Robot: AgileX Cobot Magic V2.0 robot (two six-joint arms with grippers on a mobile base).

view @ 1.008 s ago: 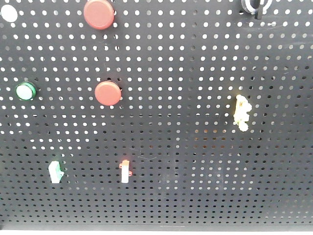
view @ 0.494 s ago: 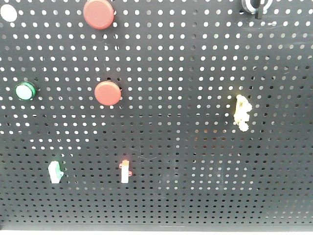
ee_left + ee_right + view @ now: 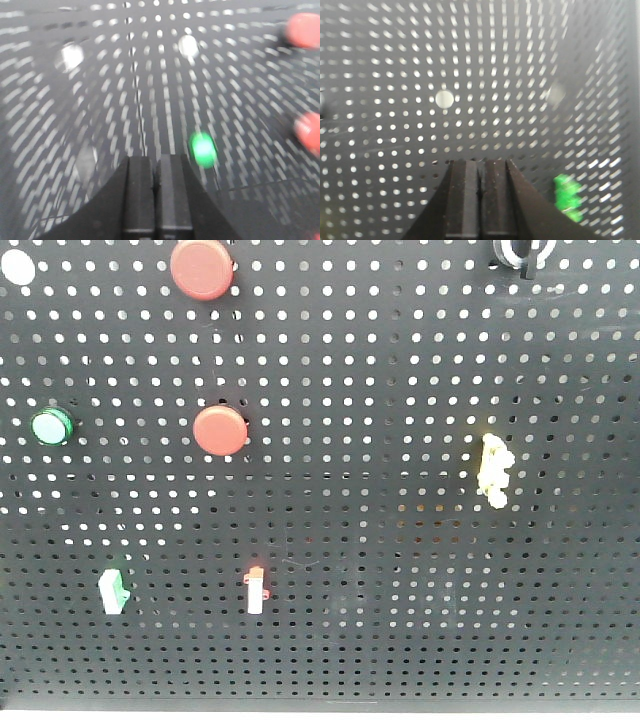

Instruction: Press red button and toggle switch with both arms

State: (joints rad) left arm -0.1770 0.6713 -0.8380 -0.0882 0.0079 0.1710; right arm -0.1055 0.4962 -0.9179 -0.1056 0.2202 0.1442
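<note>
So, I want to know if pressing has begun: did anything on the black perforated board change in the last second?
Nothing visibly changed in the front view. The upper round red button, the lower round red button, the round green button, the small white switch with a red tip and the yellow plastic fitting all sit where they were on the black perforated board.

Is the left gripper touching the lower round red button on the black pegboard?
Apart. The left wrist view shows the shut left gripper at bottom centre, with the lower round red button away at the right edge.
</note>
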